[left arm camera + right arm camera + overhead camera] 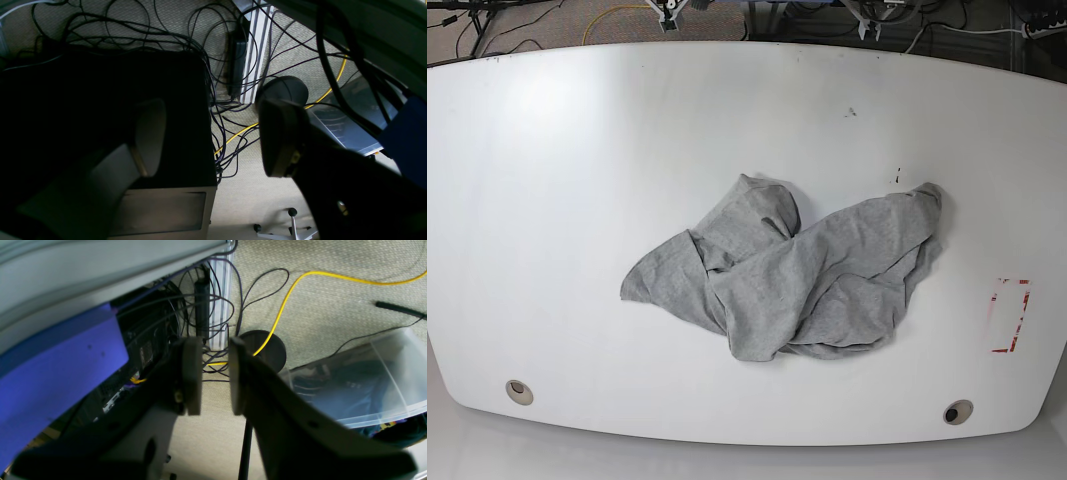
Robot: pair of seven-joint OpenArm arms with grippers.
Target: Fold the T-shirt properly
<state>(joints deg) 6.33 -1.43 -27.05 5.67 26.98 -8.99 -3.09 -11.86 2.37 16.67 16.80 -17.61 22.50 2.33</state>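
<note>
T-shirt lies crumpled on table, far from both empty jaws.

Right claw narrowly parted, empty

The T-shirt is lying crumpled near the middle of the table, and bare tabletop is stretching away from it on every side, leaving open approaches all round. Right of the T-shirt, well apart, a red marking is lying flat. Two round holes are sitting near the front edge below the T-shirt.
</note>
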